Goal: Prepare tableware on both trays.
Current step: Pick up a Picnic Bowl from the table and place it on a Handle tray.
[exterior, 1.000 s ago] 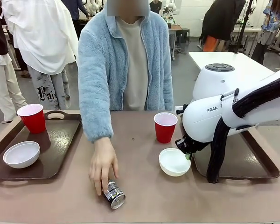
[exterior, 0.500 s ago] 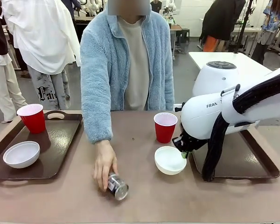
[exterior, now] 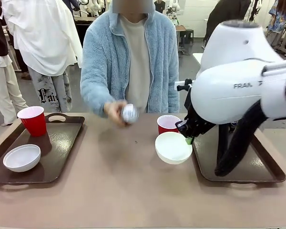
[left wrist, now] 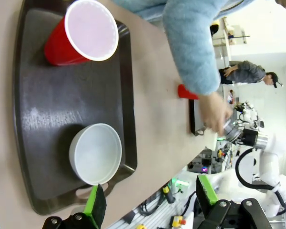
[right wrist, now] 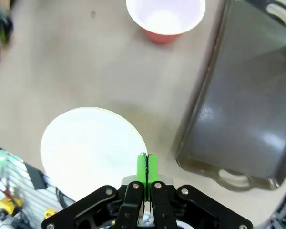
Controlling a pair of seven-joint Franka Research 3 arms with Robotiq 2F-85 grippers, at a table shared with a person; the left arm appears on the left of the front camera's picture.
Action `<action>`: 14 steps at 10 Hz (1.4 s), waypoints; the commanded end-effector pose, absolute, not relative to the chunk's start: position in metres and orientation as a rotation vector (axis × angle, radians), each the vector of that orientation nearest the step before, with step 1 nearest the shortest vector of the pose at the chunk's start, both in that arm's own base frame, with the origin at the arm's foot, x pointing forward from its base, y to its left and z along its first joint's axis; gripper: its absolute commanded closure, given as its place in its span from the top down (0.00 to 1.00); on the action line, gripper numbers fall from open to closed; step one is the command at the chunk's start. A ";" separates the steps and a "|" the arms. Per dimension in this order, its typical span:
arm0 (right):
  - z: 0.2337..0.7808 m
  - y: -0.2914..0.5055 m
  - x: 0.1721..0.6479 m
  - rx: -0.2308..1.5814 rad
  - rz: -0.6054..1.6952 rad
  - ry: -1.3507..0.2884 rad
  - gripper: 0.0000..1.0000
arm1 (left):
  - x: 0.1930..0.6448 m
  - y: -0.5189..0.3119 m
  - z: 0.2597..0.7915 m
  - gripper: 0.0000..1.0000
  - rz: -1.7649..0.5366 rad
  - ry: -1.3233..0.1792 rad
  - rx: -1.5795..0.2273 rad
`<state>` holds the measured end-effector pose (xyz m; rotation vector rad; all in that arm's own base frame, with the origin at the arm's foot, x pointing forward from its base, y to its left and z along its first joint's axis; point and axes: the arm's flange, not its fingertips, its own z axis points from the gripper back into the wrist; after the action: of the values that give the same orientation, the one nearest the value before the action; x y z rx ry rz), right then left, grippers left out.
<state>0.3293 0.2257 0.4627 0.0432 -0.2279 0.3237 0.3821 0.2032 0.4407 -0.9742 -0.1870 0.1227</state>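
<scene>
Nearest the robot's edge of the table, the right gripper [right wrist: 145, 160] is pinched shut on the rim of a small white bowl [right wrist: 90, 148]. It seems to hold the bowl clear of the table, just beside the left rim of the right tray [exterior: 238, 164], whose far part carries a can.

The step in hand looks like carrying this bowl onto that tray. To do it well:
- Take the bowl rightward over the raised rim with height to spare.
- Hold it level, since the pinch takes one edge only.
- Bring it down flat in the tray's near left part, leaving room behind for a cup.
- Part the fingers only once the base rests on the tray.

The left gripper [left wrist: 151, 199] hangs off the near side of the left tray [left wrist: 43, 109], fingers spread wide with nothing between them. Beyond it a second white bowl [left wrist: 95, 153] sits at that tray's near end and a red cup [left wrist: 83, 31] at its far left corner.

Farther across, another red cup [exterior: 168, 125] stands on the table just off the right tray's far left corner, partly behind the held bowl. Farthest, the person's hand [exterior: 115, 110] holds a blurred can [exterior: 129, 113] above the table's far edge.
</scene>
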 end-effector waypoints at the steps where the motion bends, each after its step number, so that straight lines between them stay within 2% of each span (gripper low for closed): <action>1: 0.474 0.224 0.320 -0.010 0.309 -0.214 0.00 | 0.381 0.203 0.443 1.00 0.136 -0.198 -0.995; 5: 0.486 0.185 0.318 -0.005 0.251 -0.168 0.00 | 0.381 0.203 0.443 1.00 0.136 -0.198 -0.995; 9: 0.519 0.107 0.329 0.051 0.181 -0.224 0.00 | 0.381 0.203 0.443 1.00 0.136 -0.198 -0.995; 14: 0.500 0.041 0.346 -0.014 0.075 -0.291 0.00 | 0.381 0.203 0.443 1.00 0.136 -0.198 -0.995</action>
<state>0.3408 0.0458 0.5150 0.0252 -0.2554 0.0794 0.3817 0.2036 0.4406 -0.9740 -0.1874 0.1242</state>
